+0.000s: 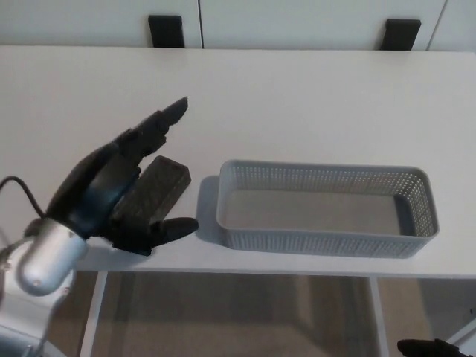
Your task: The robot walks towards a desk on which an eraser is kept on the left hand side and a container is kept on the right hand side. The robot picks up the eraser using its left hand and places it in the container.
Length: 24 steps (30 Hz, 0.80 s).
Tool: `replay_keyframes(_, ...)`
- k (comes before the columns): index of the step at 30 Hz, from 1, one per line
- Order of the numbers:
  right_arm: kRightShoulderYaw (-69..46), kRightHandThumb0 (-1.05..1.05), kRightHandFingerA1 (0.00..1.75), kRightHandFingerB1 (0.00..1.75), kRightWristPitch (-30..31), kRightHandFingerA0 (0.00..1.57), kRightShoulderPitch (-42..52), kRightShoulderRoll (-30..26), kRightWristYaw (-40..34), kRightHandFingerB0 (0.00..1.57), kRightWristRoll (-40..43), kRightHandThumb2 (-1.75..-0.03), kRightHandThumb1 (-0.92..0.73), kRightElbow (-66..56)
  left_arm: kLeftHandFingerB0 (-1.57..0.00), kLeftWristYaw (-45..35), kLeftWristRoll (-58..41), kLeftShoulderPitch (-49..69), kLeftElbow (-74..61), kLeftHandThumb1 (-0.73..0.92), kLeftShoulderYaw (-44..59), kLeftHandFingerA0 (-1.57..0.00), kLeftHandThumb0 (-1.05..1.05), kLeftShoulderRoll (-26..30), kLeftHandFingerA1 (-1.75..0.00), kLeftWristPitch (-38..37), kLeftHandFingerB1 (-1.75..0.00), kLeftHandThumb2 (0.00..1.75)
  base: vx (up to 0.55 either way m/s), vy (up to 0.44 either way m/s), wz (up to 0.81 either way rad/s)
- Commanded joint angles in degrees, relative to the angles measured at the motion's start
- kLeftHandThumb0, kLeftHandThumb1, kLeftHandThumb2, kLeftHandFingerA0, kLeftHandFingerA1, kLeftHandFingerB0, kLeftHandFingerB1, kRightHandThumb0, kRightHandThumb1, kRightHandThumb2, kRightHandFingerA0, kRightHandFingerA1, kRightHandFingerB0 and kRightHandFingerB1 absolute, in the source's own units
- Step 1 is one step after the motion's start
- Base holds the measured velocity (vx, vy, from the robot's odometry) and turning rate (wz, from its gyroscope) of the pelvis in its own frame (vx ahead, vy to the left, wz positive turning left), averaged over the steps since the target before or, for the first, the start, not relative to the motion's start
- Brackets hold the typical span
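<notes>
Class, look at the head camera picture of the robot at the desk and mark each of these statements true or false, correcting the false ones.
1. The grey container is empty. True.
2. The eraser lies inside the container. False: it lies on the desk, to the left of the container.
3. The left hand is over the eraser with its fingers spread. True.
4. The left hand has lifted the eraser clear of the desk. False: the eraser looks to be resting on the desk, not yet gripped.
5. The container stands at the far edge of the desk. False: it stands near the front edge.
</notes>
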Motion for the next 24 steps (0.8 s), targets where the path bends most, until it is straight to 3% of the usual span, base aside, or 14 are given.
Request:
replay_keyframes(1, 1.22, -0.24, 0.61, 0.5, 0.53, 0.57, 0.75, -2.72, -0.34, 0.38, -2.7, -0.56, -0.55, -2.39, 0.0, 17.63, 18.59, -2.55, 13.36, 0.46, -4.42, 0.0, -0.77, -3.16, 0.0, 13.72, 0.0, 0.79, 0.0, 0.0, 0.0)
replay_keyframes(8, 1.18, -0.25, 0.61, 0.5, -0.6, 0.55, 0.82, -3.06, 0.23, 0.38, -2.33, -0.56, -0.54, -1.44, 0.0, 19.24, 19.72, -2.42, 15.28, 0.46, -5.16, 0.0, -0.76, -3.54, 0.0, 13.34, 0.0, 0.78, 0.0, 0.0, 0.0)
replay_keyframes(9, 1.23, -0.22, 0.68, 0.58, -0.56, 0.5, 0.73, -3.07, 0.35, 0.3, -2.28, -0.83, -0.35, -1.34, 0.0, 19.75, 20.14, -2.61, 15.56, 0.46, -5.31, 0.0, -0.75, -3.46, 0.0, 13.24, 0.0, 0.78, 0.0, 0.0, 0.0)
replay_keyframes(10, 1.32, -0.22, 0.68, 0.58, -0.39, 0.5, 0.84, -3.08, 0.4, 0.29, -2.31, -0.83, -0.36, -1.55, 0.0, 20.05, 20.59, -2.54, 15.35, 0.46, -5.36, 0.0, -0.76, -3.49, 0.0, 13.51, -0.01, 0.78, 0.0, 0.0, 0.0)
replay_keyframes(11, 1.31, -0.25, 0.61, 0.5, 0.06, 0.55, 0.85, -3.01, 0.29, 0.37, -2.29, -0.56, -0.54, -1.75, 0.0, 20.36, 20.98, -2.61, 15.52, 0.46, -5.52, 0.0, -0.76, -3.36, 0.0, 13.38, 0.0, 0.78, 0.0, 0.0, 0.0)
replay_keyframes(24, 1.71, -0.25, 0.62, 0.5, -0.61, 0.58, 0.78, -3.29, -0.05, 0.39, -2.93, -0.56, -0.53, -1.44, 0.0, 23.95, 24.86, -2.62, 14.86, 0.43, -5.79, 0.0, -0.69, -2.74, -0.04, 12.8, -0.06, 0.76, 0.0, 0.0, 0.0)
